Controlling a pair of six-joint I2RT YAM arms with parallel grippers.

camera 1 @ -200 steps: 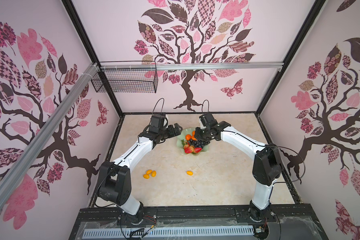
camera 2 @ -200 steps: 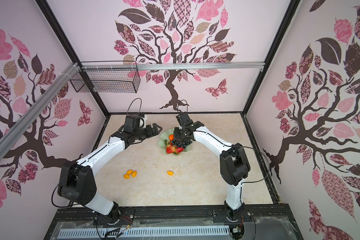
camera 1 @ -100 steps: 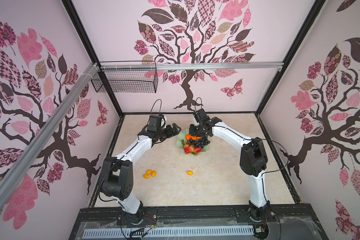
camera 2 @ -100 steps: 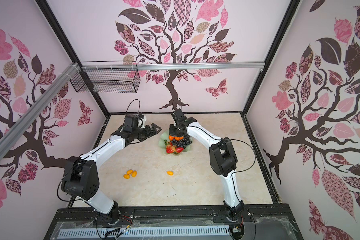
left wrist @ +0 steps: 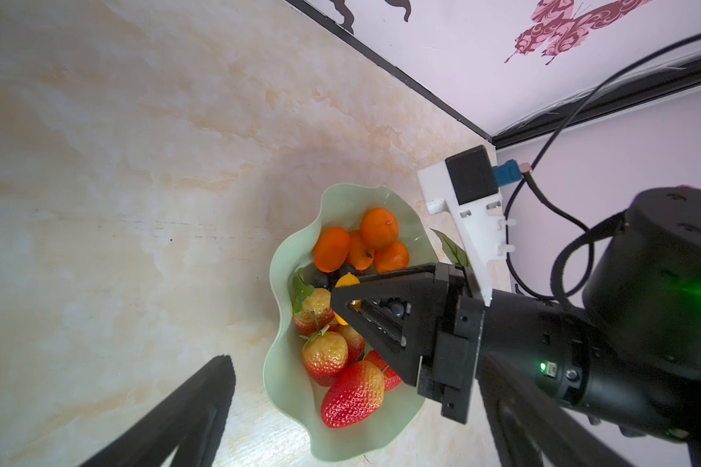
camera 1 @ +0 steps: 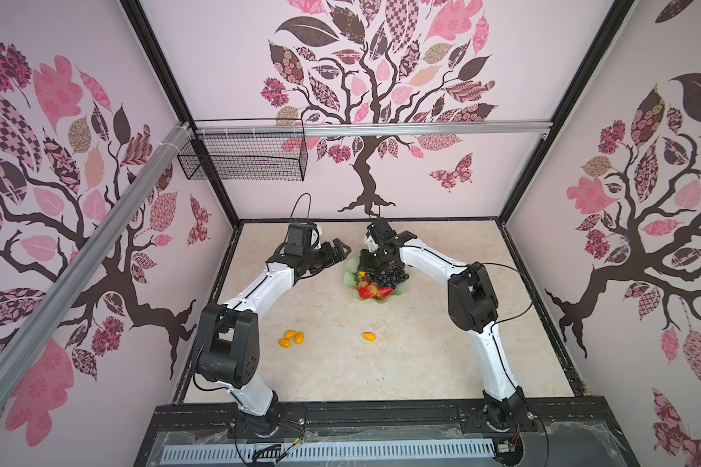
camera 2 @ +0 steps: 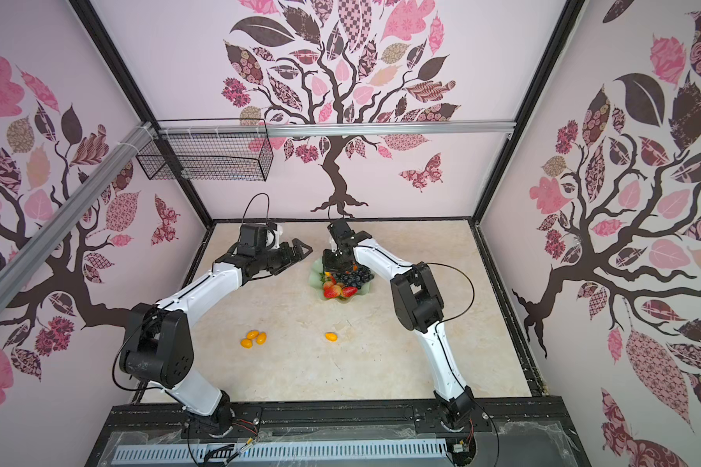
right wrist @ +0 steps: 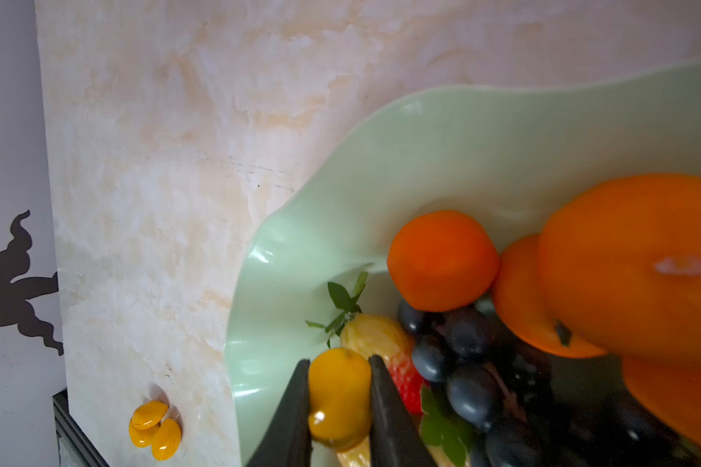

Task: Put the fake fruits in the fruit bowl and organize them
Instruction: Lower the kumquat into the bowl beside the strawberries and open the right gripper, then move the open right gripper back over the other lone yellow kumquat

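Table (camera 1: 421, 364): fruit bowl (camera 1: 349, 268) toward 12 o'clock, crowded. Left gripper (camera 1: 339, 250) spread, empty, at bowl's 10 o'clock. Right gripper (right wrist: 339, 360) pinching yellow oval (right wrist: 336, 404) low above strawberries (left wrist: 353, 394). Risk: dropped onto heap, could roll over shallow rim; could also nudge oranges (left wrist: 377, 226) out. Loose ovals (camera 1: 292, 339) at 7 o'clock.

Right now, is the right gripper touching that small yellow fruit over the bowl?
Touching. The right wrist view shows the right gripper with both fingers pressed against opposite sides of the small yellow fruit, with no gap.
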